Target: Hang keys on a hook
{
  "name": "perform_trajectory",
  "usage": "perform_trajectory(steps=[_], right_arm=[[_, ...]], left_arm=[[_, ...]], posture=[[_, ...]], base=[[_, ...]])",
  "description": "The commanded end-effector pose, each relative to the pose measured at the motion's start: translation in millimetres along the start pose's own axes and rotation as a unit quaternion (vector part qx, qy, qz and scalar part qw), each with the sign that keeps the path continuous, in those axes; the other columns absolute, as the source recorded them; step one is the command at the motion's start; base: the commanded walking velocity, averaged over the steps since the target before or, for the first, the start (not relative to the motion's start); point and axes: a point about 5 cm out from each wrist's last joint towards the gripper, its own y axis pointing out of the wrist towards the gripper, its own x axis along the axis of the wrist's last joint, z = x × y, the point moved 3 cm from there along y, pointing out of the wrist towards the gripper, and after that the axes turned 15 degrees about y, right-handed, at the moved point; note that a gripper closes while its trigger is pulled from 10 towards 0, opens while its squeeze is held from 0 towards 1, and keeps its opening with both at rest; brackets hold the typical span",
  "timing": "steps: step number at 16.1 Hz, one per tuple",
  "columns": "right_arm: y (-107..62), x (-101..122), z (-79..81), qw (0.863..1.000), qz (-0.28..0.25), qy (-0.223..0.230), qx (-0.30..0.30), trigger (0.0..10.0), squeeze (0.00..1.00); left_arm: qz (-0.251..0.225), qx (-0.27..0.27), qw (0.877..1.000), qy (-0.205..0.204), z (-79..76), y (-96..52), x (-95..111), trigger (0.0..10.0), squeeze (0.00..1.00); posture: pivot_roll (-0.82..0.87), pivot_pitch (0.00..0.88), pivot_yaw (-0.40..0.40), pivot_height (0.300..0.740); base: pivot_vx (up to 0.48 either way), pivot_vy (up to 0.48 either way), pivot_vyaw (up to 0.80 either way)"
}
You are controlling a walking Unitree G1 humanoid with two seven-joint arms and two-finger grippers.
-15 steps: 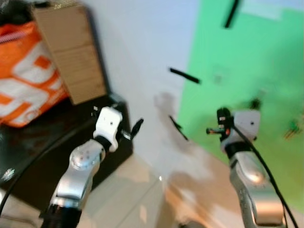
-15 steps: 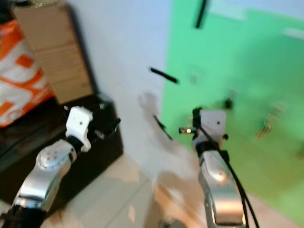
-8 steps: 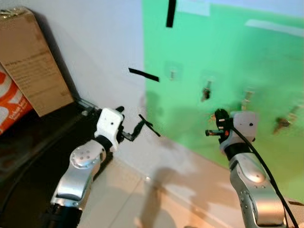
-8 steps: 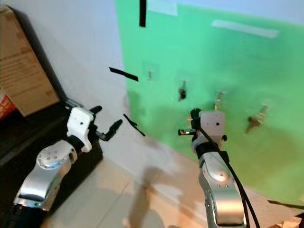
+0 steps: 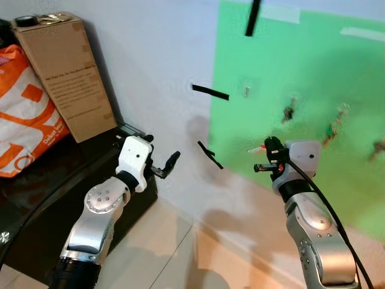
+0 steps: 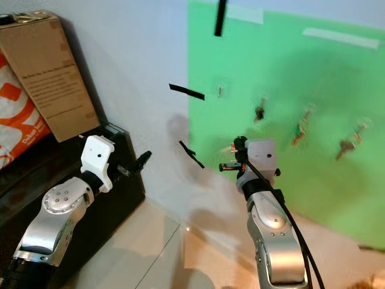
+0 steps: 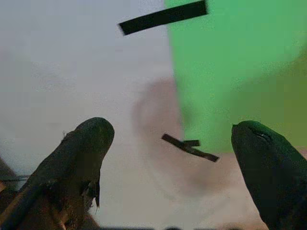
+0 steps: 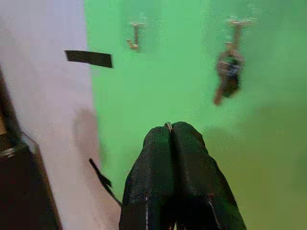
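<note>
A white wall (image 5: 156, 54) carried a large green sheet (image 5: 313, 66) fixed with black tape strips (image 5: 210, 92). Below lay pale glossy floor tiles (image 5: 162, 253). A low black cabinet (image 5: 36, 198) stood left, bearing a cardboard box (image 5: 63, 72) and an orange bag (image 5: 24, 114).

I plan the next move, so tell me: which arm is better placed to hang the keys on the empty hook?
Right. The right gripper is shut on the keys and faces the green panel near the empty hook. The left gripper is open, holds nothing, and faces the white wall.
</note>
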Motion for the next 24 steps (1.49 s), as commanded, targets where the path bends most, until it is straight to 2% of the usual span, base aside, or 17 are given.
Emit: perform_trajectory(steps=[1,7,14,18,21,24], right_arm=[[1.2,2.1,0.7,1.000,-0.007,0.002,0.002,10.0,0.00],[4.7,2.0,2.6,1.000,-0.003,0.002,0.012,10.0,0.00],[8.8,4.2,5.7,1.000,-0.003,0.008,0.026,10.0,0.00],[12.2,5.7,16.4,0.998,-0.001,-0.019,0.061,10.0,0.00],[12.5,7.8,24.0,0.996,-0.001,-0.017,0.089,10.0,0.00],[12.1,10.7,22.3,0.996,-0.010,0.005,0.084,10.0,0.00]], left_arm=[[0.000,-0.001,1.000,0.001,3.0,0.6,2.8,10.0,0.00],[-0.006,-0.003,1.000,0.007,5.2,2.5,5.2,10.0,0.00],[-0.005,-0.008,1.000,0.002,4.1,2.8,5.3,10.0,0.00],[-0.005,-0.011,1.000,0.001,4.5,2.1,6.0,10.0,0.00],[-0.008,-0.016,1.000,0.000,3.3,1.3,6.9,10.0,0.00],[-0.014,-0.035,0.999,-0.003,0.4,0.7,8.4,10.0,0.00]], posture=[[-0.05,0.000,0.059,0.740],[-0.06,0.000,0.068,0.740],[-0.05,0.000,0.065,0.740],[-0.04,0.000,0.061,0.740],[-0.04,0.000,0.061,0.740],[-0.04,0.000,0.061,0.740]], base=[[0.000,0.000,0.00],[0.000,0.000,0.00],[0.302,0.000,0.00],[0.341,0.000,0.20],[0.341,0.000,0.78],[0.214,0.000,0.00]])
